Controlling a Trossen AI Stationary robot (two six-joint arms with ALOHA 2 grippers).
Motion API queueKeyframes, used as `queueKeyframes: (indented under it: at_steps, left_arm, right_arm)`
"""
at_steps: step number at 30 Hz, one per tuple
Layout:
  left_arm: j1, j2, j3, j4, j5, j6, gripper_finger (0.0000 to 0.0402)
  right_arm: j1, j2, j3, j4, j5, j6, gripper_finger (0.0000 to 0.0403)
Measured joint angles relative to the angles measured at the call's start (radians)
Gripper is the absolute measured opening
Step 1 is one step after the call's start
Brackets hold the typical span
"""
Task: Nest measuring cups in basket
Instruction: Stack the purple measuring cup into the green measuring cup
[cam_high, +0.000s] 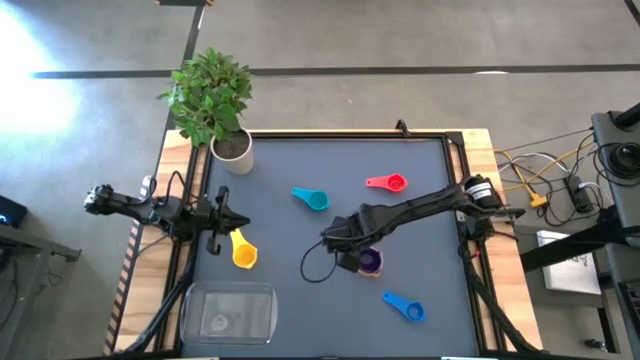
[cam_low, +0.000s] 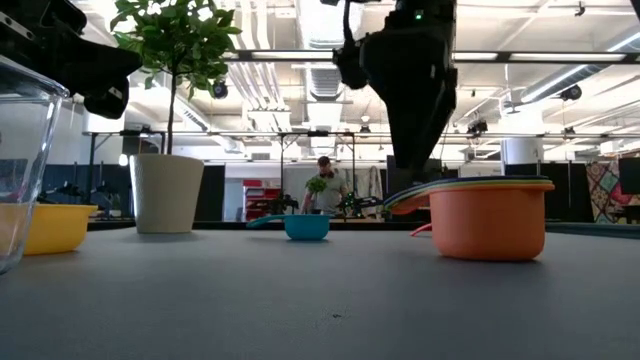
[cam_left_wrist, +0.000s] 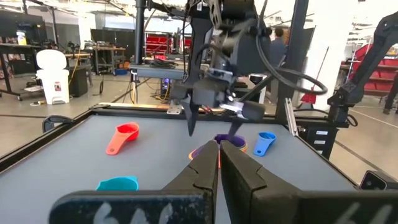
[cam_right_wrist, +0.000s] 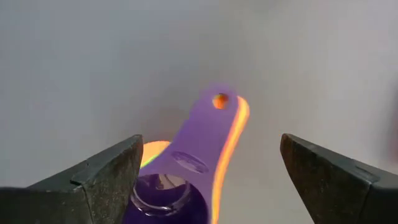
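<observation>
While the right gripper (cam_right_wrist: 208, 168) hangs just above the stacked cups, its fingers (cam_right_wrist: 102, 177) stand spread wide, one on each side of the purple cup (cam_right_wrist: 180, 186), gripping nothing. Purple cup sits on top of the stack, handle lying over the orange cup's (cam_low: 490, 215) handle; a sliver of green shows between them. Low view: stack rests on the mat, orange cup at the bottom, thin coloured handles fanned off its rim, gripper directly overhead and not touching.

Stack sits right of centre on the grey mat (cam_high: 300, 150). Loose cups around it:
- blue cup (cam_high: 405, 307) near-right of the stack, apart from it
- red cup (cam_high: 388, 183) far side, right of centre
- teal cup (cam_high: 311, 198) far side, about centre
- yellow cup (cam_high: 243, 250) left side, just beside the left gripper

Left gripper (cam_high: 232, 222) waits at the left edge of the mat, fingers (cam_left_wrist: 202, 177) pressed together, holding nothing.

Clear basket (cam_high: 228, 312) sits at the near-left corner, well apart from the stack. No cup in it that I can make out.

White plant pot (cam_high: 232, 152) with a leafy plant at the far-left corner. Person (cam_low: 325, 185) standing in the room beyond the far edge.
</observation>
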Motion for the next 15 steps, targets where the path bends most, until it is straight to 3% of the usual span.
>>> queueKeyframes:
  at_steps: [8,15]
  left_arm:
    - [0.000,0.000,0.000,0.000,0.000,0.000,0.0000]
    - [0.000,0.000,0.000,0.000,0.000,0.000,0.0000]
  right_arm:
    - [0.000,-0.016,-0.050,0.014,0.083,0.153,0.0369]
    - [0.000,-0.070,-0.151,0.112,0.073,0.240,0.0369]
